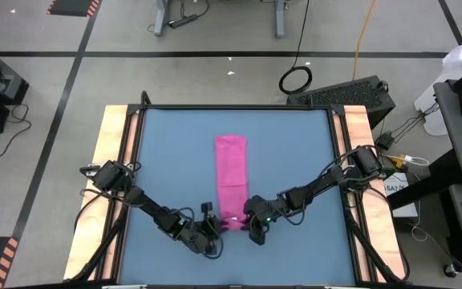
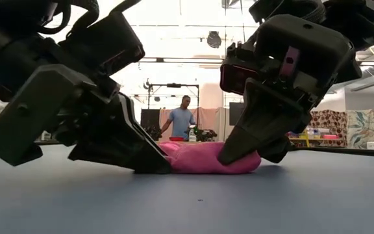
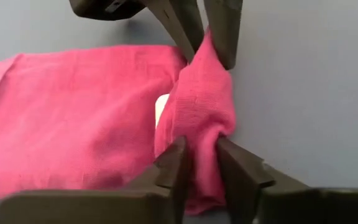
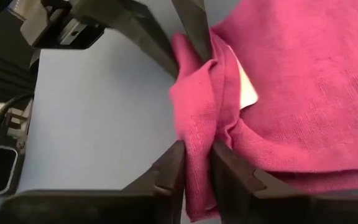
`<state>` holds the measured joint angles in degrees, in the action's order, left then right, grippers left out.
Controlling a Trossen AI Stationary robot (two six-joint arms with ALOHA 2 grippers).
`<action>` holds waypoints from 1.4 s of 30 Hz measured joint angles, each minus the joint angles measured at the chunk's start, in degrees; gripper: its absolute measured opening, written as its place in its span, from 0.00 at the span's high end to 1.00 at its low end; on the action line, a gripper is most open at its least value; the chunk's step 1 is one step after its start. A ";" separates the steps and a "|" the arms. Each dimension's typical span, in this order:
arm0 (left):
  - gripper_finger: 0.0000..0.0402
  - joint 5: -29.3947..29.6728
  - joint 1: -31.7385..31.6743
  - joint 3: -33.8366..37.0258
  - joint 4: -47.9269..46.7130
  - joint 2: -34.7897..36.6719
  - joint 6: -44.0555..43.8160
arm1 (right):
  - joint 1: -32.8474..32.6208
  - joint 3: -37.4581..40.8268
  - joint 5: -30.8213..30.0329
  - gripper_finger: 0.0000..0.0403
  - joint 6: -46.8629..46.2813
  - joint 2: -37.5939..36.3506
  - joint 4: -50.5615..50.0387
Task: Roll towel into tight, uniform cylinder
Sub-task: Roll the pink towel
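The magenta-pink towel (image 1: 231, 172) lies as a long narrow strip down the middle of the blue table, flat along most of its length. Its near end (image 2: 206, 158) is bunched up into a raised fold, with the small white tag (image 3: 161, 106) just behind the fold. My left gripper (image 1: 215, 225) is shut on the left end of that fold. My right gripper (image 1: 251, 225) is shut on its right end. The two grippers face each other across the strip. My left gripper pinches the raised fold at the towel's near end (image 3: 201, 149) between its two fingers, in several layers. The fingers come in low from the table's left and lie across the fold's end. The fold stands up slightly; the rest of the strip lies flat. My right gripper pinches the same raised fold at its right end (image 4: 197, 155) between its two fingers, in several layers. The fingers come in low from the table's right, slanting down. The fold is gathered between them, and the cloth behind it rests on the table.
Bare blue tabletop (image 1: 167, 160) lies on both sides of the strip and beyond its far end. Wooden rails (image 1: 112, 152) run along the table's left and right edges. A person (image 2: 181, 120) stands far off in the room behind.
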<state>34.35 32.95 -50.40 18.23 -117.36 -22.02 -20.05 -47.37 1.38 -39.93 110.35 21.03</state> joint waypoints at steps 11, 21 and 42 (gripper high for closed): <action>0.95 -7.20 -1.29 0.20 -1.41 2.36 -5.07 | -5.60 0.31 -11.06 0.59 10.78 -8.82 -13.92; 0.96 -14.92 -3.37 0.18 -4.87 6.05 -15.08 | -16.73 0.04 -32.68 0.49 27.40 -5.83 -2.15; 0.96 -21.67 -5.55 0.12 -5.20 6.60 -16.70 | -12.82 0.02 -29.76 0.59 33.15 0.56 4.17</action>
<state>12.68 27.40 -50.28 13.03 -110.76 -38.72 -32.86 -47.35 -28.38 -6.79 110.91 25.20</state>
